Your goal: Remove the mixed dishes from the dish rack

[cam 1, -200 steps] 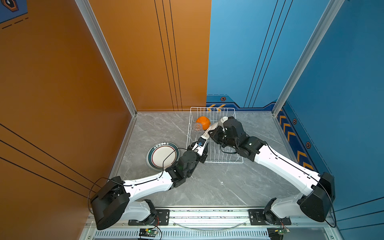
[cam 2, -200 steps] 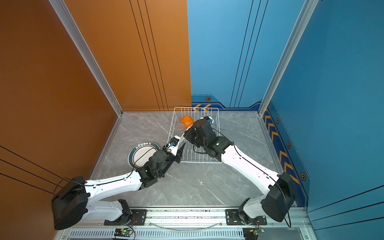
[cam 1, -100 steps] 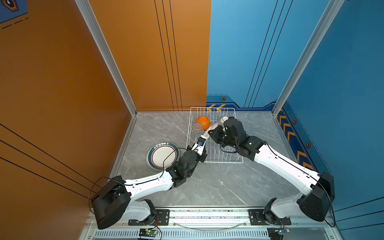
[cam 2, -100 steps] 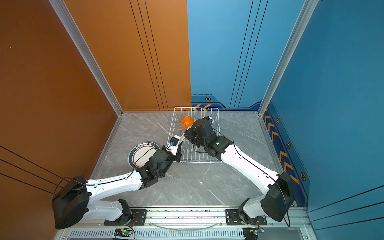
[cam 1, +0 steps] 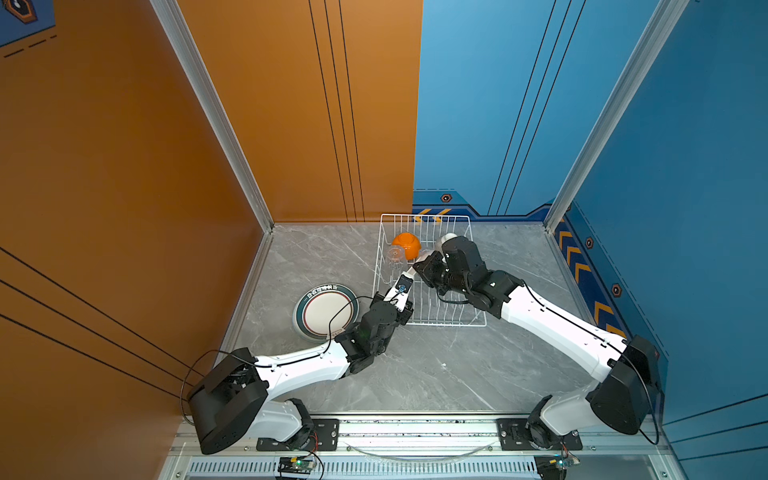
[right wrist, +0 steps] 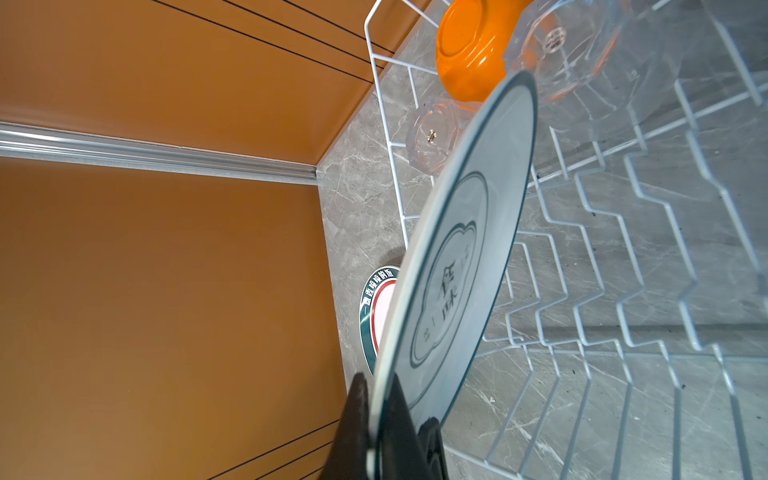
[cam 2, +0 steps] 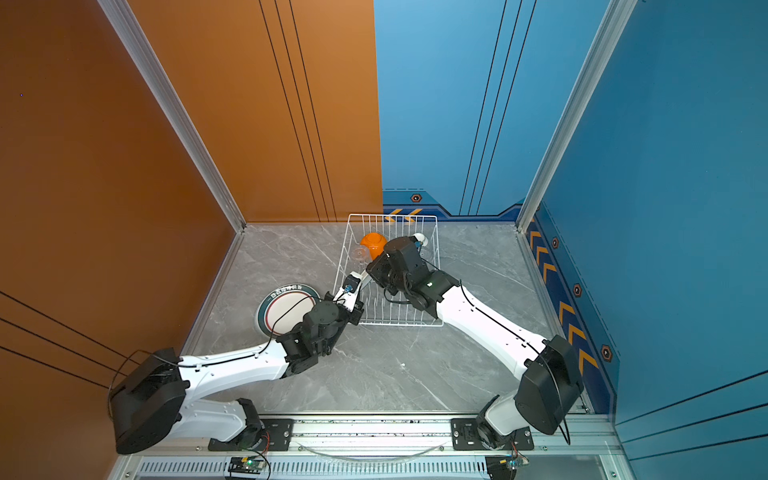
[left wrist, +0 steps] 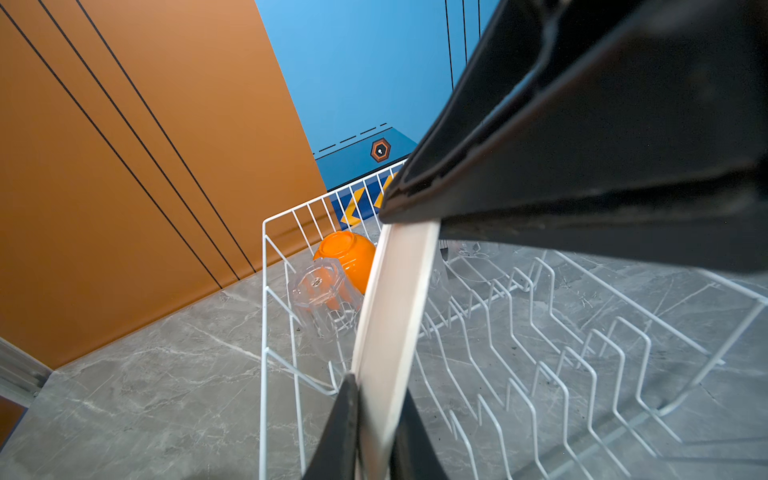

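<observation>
Both grippers hold one white teal-rimmed plate [right wrist: 465, 257] upright, edge-on over the dish rack's [cam 1: 440, 324] left part. In the left wrist view my left gripper [left wrist: 376, 390] is shut on the plate's [left wrist: 395, 311] near edge, a finger pressed to each face. My right gripper [right wrist: 377, 380] is shut on the opposite rim. In both top views the two grippers [cam 1: 405, 279] [cam 1: 422, 266] meet at the plate [cam 1: 411, 271]. An orange bowl [cam 1: 406, 245] and a small clear glass [cam 1: 394, 254] lie in the rack's far left corner.
A teal-rimmed plate [cam 1: 326, 311] lies flat on the grey table left of the rack. A white bowl [cam 1: 446, 237] shows behind the right wrist. A second, larger clear glass [right wrist: 582, 54] sits beside the orange bowl [right wrist: 469, 50]. Orange and blue walls enclose the table.
My left gripper's jaws have closed onto the plate's edge. Both arms have barely moved, and the right gripper has kept its hold.
</observation>
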Controlling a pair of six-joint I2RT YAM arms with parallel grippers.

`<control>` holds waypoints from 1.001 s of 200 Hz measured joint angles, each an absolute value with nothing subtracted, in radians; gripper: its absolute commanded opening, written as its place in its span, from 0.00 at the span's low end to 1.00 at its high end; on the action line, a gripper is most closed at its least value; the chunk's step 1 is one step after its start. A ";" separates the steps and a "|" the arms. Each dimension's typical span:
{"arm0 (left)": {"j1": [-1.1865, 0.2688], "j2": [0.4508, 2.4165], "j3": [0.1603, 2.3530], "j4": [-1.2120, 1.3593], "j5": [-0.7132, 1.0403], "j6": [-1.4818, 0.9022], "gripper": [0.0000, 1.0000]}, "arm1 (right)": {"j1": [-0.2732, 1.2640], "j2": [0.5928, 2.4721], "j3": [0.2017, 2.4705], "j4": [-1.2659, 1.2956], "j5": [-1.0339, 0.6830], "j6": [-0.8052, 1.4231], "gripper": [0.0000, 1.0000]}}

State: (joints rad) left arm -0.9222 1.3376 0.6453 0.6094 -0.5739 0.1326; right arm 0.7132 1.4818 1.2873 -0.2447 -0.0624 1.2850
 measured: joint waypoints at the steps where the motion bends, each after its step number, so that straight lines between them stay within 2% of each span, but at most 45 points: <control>1: -0.922 1.338 0.645 0.609 -0.575 0.134 0.00 | 0.713 1.482 1.287 -0.244 -0.062 1.285 0.06; 26: -0.922 1.336 0.645 0.611 -0.577 0.130 0.00 | 0.713 1.485 1.287 -0.224 -0.077 1.294 0.20; 49: -0.918 1.322 0.645 0.619 -0.586 0.096 0.00 | 0.686 1.483 1.287 -0.199 -0.105 1.310 0.38; 127: -0.900 1.240 0.638 0.540 -0.583 0.033 0.00 | 0.549 1.396 1.276 -0.149 -0.168 1.317 0.55; 200: -0.746 1.059 0.645 0.260 -0.501 -0.112 0.00 | 0.490 1.097 1.029 -0.161 -0.156 1.195 0.67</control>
State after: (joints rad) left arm -0.7460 1.0588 0.6449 0.2604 -0.5011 -0.1123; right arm 0.4896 1.0973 1.0294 -0.1608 -0.1562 1.1954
